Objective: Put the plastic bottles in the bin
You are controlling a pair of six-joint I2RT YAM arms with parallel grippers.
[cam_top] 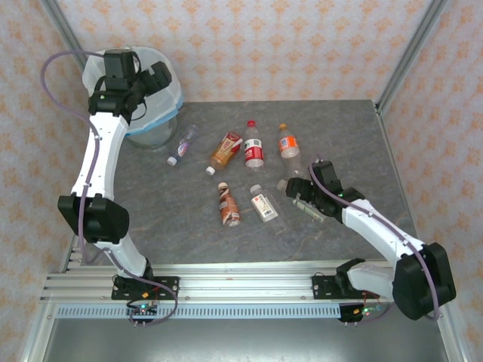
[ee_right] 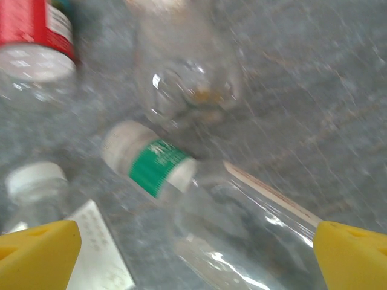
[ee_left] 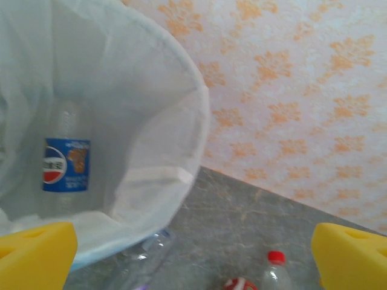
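The bin (cam_top: pixel 167 119) stands at the table's back left, lined with a white bag (ee_left: pixel 151 139). A blue-labelled plastic bottle (ee_left: pixel 65 164) lies inside it. My left gripper (cam_top: pixel 155 84) hovers over the bin's rim, open and empty, its yellow fingertips (ee_left: pixel 36 257) far apart. Several bottles lie mid-table: purple label (cam_top: pixel 183 145), orange-brown label (cam_top: pixel 225 149), red label (cam_top: pixel 253 145), orange label (cam_top: pixel 289 143), brown (cam_top: pixel 228 204), white label (cam_top: pixel 264 204). My right gripper (ee_right: pixel 193 260) is open, low over a clear bottle (ee_right: pixel 260 235) with a green-banded cap (ee_right: pixel 151 160), one fingertip on each side.
The patterned wall and a metal post (cam_top: pixel 404 53) close the back of the table. The red-labelled bottle (ee_right: pixel 36 30), a clear bottle's base (ee_right: pixel 187 78) and the white-labelled bottle (ee_right: pixel 36 187) crowd close to my right gripper. The table's right edge (cam_top: pixel 392 166) is some way off.
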